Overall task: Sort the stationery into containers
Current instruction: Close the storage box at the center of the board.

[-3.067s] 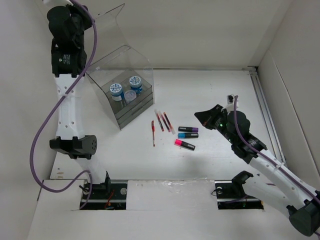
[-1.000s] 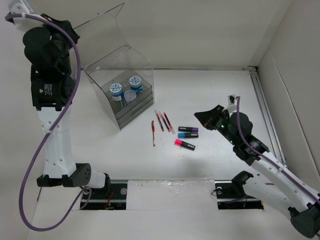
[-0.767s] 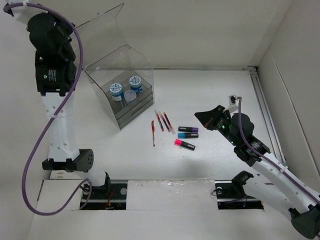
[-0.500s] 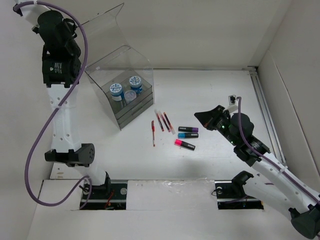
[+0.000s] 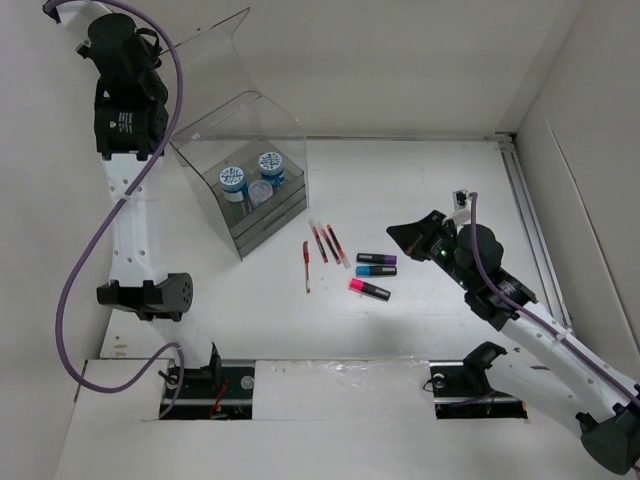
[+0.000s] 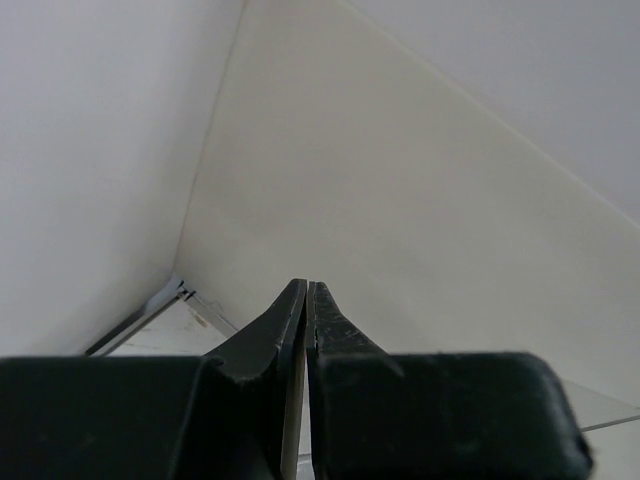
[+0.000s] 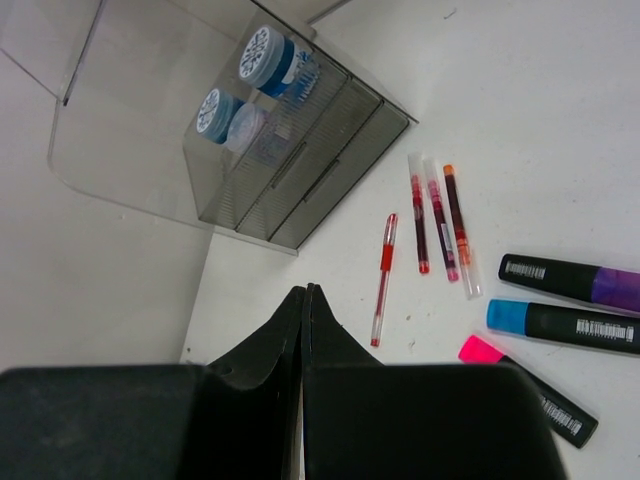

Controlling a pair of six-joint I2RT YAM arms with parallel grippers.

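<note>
Blue-capped marker (image 7: pixel 565 326): white label print, illegible.

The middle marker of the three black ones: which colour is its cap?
Light blue. The cap of the middle marker shows best in the right wrist view.

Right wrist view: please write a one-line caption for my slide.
Shut right gripper pointing toward four red pens and three markers; tubs inside clear box.
</note>
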